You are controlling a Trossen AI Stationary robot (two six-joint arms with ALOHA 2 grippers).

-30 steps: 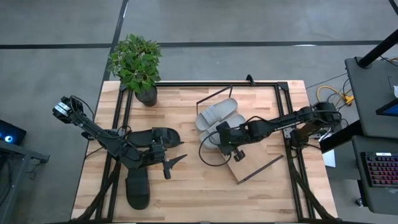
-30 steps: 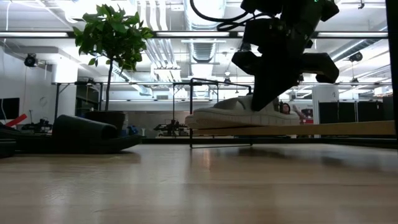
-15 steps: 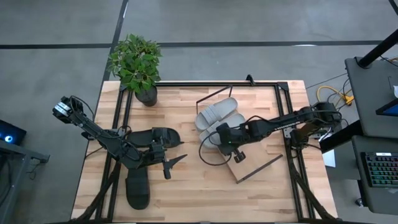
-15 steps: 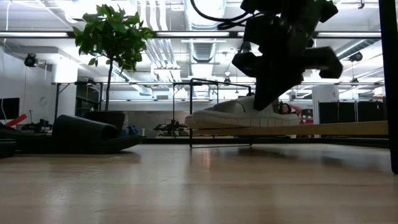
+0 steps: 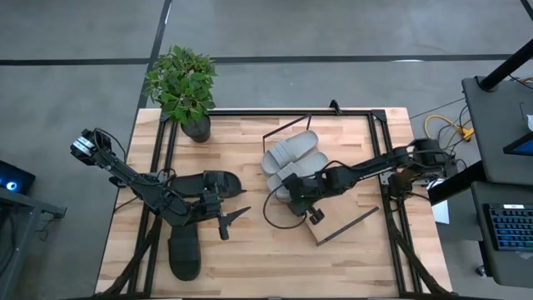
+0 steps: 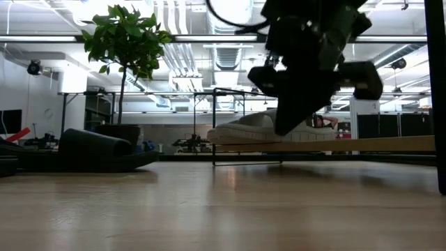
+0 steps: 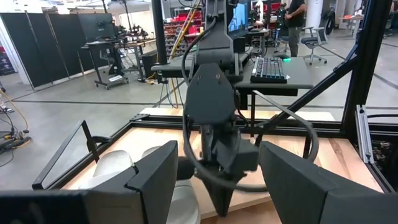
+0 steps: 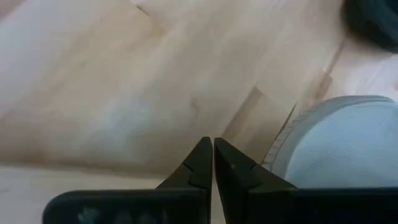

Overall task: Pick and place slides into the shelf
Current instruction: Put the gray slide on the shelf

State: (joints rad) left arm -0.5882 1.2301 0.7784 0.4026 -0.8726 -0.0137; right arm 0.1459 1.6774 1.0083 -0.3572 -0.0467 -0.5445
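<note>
Two light grey rubber slide sandals [image 5: 290, 158] lay side by side on the slanted plywood shelf in its thin black rod frame [image 5: 341, 218], while the two black rubber slides [image 5: 200, 185] lay close together at an angle on the slatted wooden table [image 5: 250, 267], one beside the left arm and one nearer the table's front edge [image 5: 184, 252]. The right gripper [image 5: 301, 197] hung just beside the toe of the nearer grey sandal [image 8: 339, 149], its fingertips [image 8: 208, 149] pressed together on nothing, pointing down at the bare board. That placement suggested the grey pair was already delivered and the arm stood clear of it. The left gripper [image 5: 226, 222] hovered near the black pair with its fingers [image 7: 155, 180] half open and empty, apparently positioned for the remaining footwear. A potted green plant [image 5: 183, 87] stood at the table's far corner.
</note>
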